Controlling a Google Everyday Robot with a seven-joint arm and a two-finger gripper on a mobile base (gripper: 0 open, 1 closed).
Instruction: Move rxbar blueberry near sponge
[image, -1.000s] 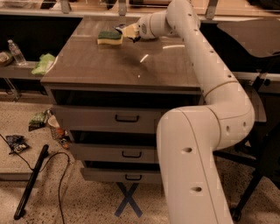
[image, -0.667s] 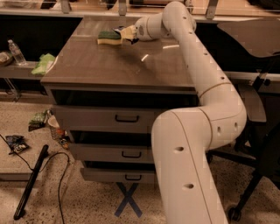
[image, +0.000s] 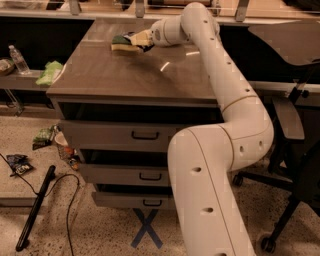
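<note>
The sponge (image: 121, 45), yellow with a dark green top, lies at the far left of the table top (image: 130, 75). My gripper (image: 140, 40) reaches across the table and sits right beside the sponge's right end, low over the surface. It is opening to let go of the rxbar blueberry (image: 144, 46), of which only a small dark sliver shows under the pale fingers. The bar's end is touching or almost touching the sponge; I cannot tell which.
Three drawers (image: 145, 135) sit under the table top. A pale green cloth (image: 50, 73) and a water bottle (image: 19, 59) lie on a low shelf to the left. Wrappers (image: 19, 163), a black stick (image: 35, 210) and a cable lie on the floor. A chair (image: 295, 125) stands at the right.
My gripper has moved a little to the left with the bar, closer to the sponge. The sponge has not moved.
</note>
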